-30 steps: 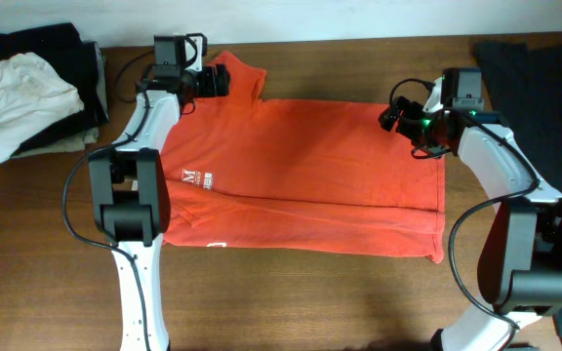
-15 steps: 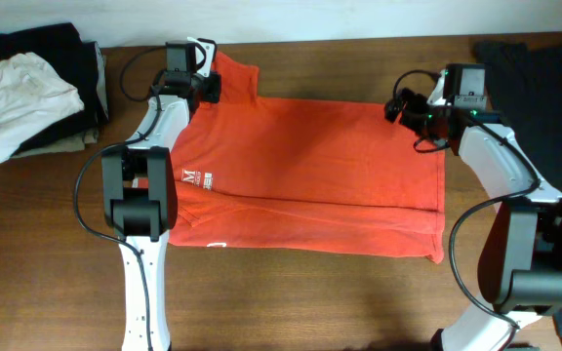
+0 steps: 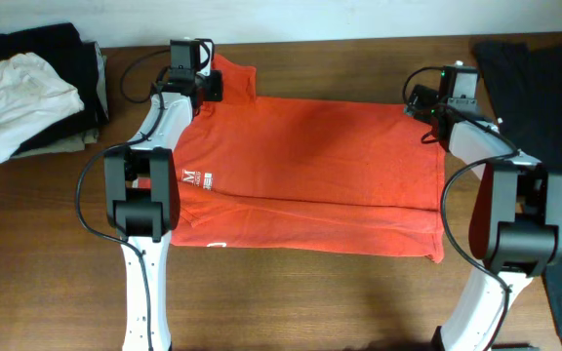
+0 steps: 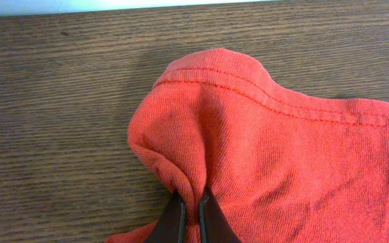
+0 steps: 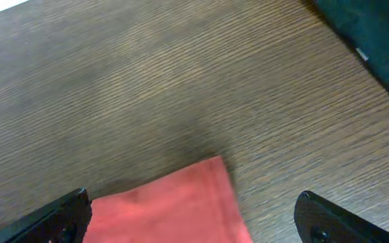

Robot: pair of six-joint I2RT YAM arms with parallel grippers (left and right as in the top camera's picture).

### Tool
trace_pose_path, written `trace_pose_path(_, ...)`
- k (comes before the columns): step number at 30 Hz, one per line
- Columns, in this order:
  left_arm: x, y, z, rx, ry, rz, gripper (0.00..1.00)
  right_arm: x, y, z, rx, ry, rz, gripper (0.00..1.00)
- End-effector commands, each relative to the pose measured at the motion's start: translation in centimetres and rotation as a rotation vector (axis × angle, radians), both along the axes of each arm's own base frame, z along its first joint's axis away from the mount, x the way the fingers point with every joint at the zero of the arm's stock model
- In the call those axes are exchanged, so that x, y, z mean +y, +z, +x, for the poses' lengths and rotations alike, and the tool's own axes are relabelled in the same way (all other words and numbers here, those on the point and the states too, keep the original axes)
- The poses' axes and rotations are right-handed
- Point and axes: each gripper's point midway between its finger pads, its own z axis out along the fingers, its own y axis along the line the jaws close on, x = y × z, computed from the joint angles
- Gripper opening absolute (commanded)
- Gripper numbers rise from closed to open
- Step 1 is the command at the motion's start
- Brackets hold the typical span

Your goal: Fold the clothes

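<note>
Overhead — right tool nearer shirt corner

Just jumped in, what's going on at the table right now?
An orange shirt lies spread out on the wooden table. The left gripper is shut on a bunched bit of fabric at the shirt's far left corner. The right gripper is open, with its fingers on either side of the shirt's far right corner and not gripping it. A pile of other clothes sits at the table's far left.
</note>
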Motion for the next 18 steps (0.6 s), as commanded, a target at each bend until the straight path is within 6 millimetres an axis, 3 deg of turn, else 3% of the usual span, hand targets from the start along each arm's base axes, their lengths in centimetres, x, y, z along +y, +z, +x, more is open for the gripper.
trace_pose_path(1,-2.2,-5.2,-2.6,0.129,-0.042,-0.022,0.01,-2.3,-1.3,0.0,0.016,-0.044,-0.022,1.00)
trace_pose_path(9,-2.2,-5.1,-2.5,0.124,-0.042,-0.023,0.01,-1.3,-3.3,1.1,-0.001,0.016,0.015,0.98)
trace_pose_path(11,-2.2,-5.1,-2.4,0.118,-0.043,-0.023,0.01,-0.8,-2.8,1.7,-0.012,0.050,0.018,0.98)
trace_pose_path(14,-2.2,-5.1,-2.4,0.118,-0.043,-0.023,0.01,0.5,-3.8,2.6,0.068,0.109,-0.002,0.98)
trace_pose_path(16,-2.2,-5.1,-2.4,0.118,-0.043,-0.023,0.01,0.7,-4.1,3.0,0.108,0.113,0.005,0.97)
trace_pose_path(18,-2.2,-5.1,-2.4,0.118,-0.043,-0.023,0.01,0.8,-4.7,2.3,0.147,0.114,0.012,0.89)
